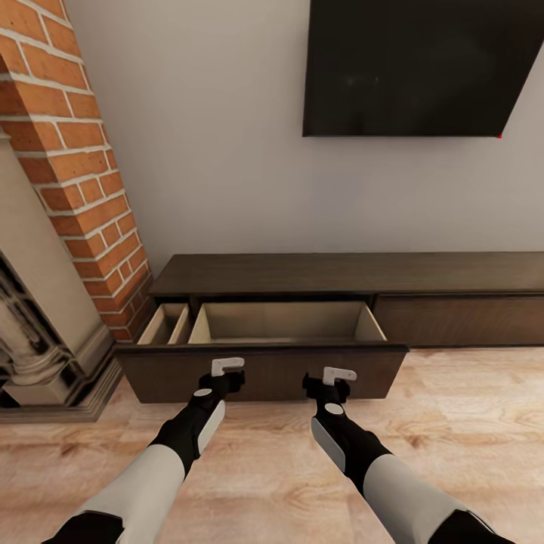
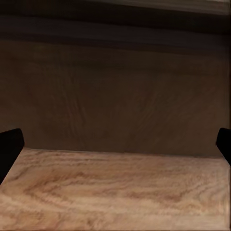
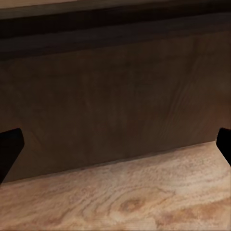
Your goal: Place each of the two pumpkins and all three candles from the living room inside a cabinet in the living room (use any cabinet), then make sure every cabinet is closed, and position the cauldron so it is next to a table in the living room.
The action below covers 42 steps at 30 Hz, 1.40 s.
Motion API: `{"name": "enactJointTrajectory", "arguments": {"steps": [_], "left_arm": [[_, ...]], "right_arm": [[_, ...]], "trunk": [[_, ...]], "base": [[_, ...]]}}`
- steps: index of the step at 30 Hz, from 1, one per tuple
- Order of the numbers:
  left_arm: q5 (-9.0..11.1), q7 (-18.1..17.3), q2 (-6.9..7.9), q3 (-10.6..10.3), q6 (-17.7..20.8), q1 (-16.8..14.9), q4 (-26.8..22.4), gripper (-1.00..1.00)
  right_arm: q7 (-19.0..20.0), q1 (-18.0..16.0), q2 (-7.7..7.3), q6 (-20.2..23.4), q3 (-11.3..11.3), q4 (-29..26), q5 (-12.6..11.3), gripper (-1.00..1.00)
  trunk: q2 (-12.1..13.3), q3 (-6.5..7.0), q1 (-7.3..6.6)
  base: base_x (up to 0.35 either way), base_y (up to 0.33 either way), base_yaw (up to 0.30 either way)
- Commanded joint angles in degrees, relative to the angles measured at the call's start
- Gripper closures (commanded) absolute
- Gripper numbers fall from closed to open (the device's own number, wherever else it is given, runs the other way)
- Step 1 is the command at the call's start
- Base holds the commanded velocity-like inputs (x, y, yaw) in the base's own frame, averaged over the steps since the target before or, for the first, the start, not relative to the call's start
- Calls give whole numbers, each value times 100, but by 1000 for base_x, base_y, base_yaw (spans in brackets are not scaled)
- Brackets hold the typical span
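The cabinet (image 1: 355,276) stands against the wall below the television (image 1: 423,64), its left drawer (image 1: 261,370) pulled out, pale inside. The left gripper (image 1: 227,368) and the right gripper (image 1: 338,375) sit just before the drawer front, both spread wide, holding nothing.

I count one cabinet (image 1: 347,276) across the middle of the head view, with one drawer (image 1: 264,366) pulled open and two pale compartments inside it: a narrow one (image 1: 168,325) at the left and a wide one (image 1: 287,323) beside it. One closed drawer front (image 1: 461,319) shows at the right. I see two end effectors of mine, the left end effector (image 1: 227,366) and the right end effector (image 1: 338,374), low in the frame, plus one dark screen (image 1: 423,64) at the upper right and one brick column (image 1: 83,166) at the left.
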Motion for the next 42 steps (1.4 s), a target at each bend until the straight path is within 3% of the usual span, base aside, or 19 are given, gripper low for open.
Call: {"name": "enactJointTrajectory", "arguments": {"steps": [1,18,31,42], "left_arm": [[-1,-29,1,0,-3,0,13,-100],[-4,-105,-5,-1,-6,0,170,-100],[-1,-148,4,7,-3,23,182,-100],[2,-150,5,7,-13,62,184,-100]], "right_arm": [[0,0,0,-3,0,0,0,-100],[1,0,4,-42,-1,214,0,-100],[0,0,58,-123,0,290,0,-100],[9,-2,18,-562,7,298,68,-100]], "trunk": [[0,0,0],[0,0,0],[-17,-288,34],[-17,-288,34]], "base": [[106,0,0],[11,0,0],[0,0,0],[0,0,0]]}}
